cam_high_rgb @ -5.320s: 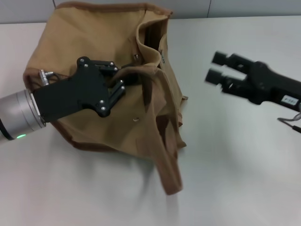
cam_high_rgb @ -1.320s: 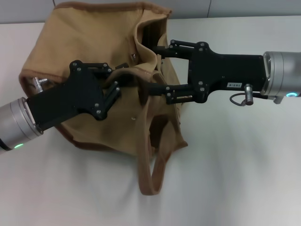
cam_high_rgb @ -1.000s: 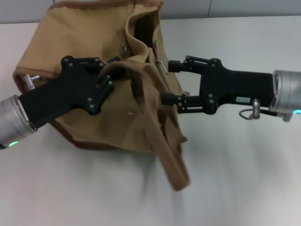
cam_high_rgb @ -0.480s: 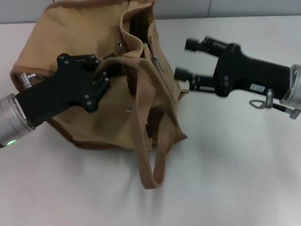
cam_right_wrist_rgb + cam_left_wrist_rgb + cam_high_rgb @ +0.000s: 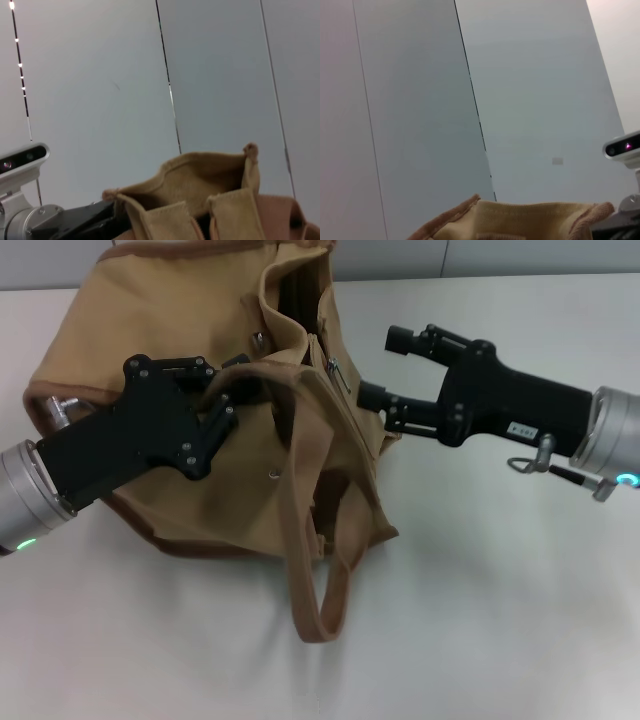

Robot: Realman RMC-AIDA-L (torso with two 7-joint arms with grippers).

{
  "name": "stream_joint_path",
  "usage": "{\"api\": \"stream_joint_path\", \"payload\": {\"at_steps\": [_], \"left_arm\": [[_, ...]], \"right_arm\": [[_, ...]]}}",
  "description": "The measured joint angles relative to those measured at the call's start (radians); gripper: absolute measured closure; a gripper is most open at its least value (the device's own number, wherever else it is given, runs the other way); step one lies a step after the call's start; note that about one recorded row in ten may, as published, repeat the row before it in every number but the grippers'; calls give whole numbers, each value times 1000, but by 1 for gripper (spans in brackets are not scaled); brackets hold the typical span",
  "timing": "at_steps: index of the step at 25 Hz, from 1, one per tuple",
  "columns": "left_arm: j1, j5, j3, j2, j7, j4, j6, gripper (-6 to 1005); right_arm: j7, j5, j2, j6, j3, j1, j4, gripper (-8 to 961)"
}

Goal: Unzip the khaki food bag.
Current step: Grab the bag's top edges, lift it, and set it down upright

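The khaki food bag (image 5: 170, 310) lies slumped on the white table, its top opening facing right. A metal zipper pull (image 5: 333, 369) hangs at the mouth, and one strap handle (image 5: 322, 590) trails toward the front. My left gripper (image 5: 236, 390) lies across the bag's front, shut on fabric near the top edge. My right gripper (image 5: 384, 367) is open just right of the mouth, a little apart from the zipper pull, holding nothing. The right wrist view shows the bag's gaping mouth (image 5: 200, 187), and the left wrist view only its top edge (image 5: 520, 217).
The bare table (image 5: 500, 610) stretches to the right and front of the bag. Grey wall panels (image 5: 520, 255) run behind the table's far edge. The left arm's silver wrist (image 5: 25, 490) reaches in from the left edge.
My right gripper pulled back from the bag's mouth a second ago and has since edged back toward it. The bag shifted slightly left with my left gripper, and the loose handle swung.
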Motion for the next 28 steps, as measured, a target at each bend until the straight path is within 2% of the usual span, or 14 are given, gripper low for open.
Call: {"api": "stream_joint_path", "payload": {"at_steps": [9, 12, 23, 28], "left_arm": [[-4, 6, 1, 0, 0, 0, -2, 915], [-3, 6, 1, 0, 0, 0, 0, 915], [0, 8, 2, -1, 0, -7, 5, 915], [-1, 8, 3, -1, 0, -9, 7, 915]], "right_arm": [[-51, 22, 6, 43, 3, 29, 79, 124], [-56, 22, 7, 56, 1, 39, 88, 284], [-82, 18, 9, 79, -2, 78, 136, 698], [-82, 16, 9, 80, -5, 79, 138, 703]]}}
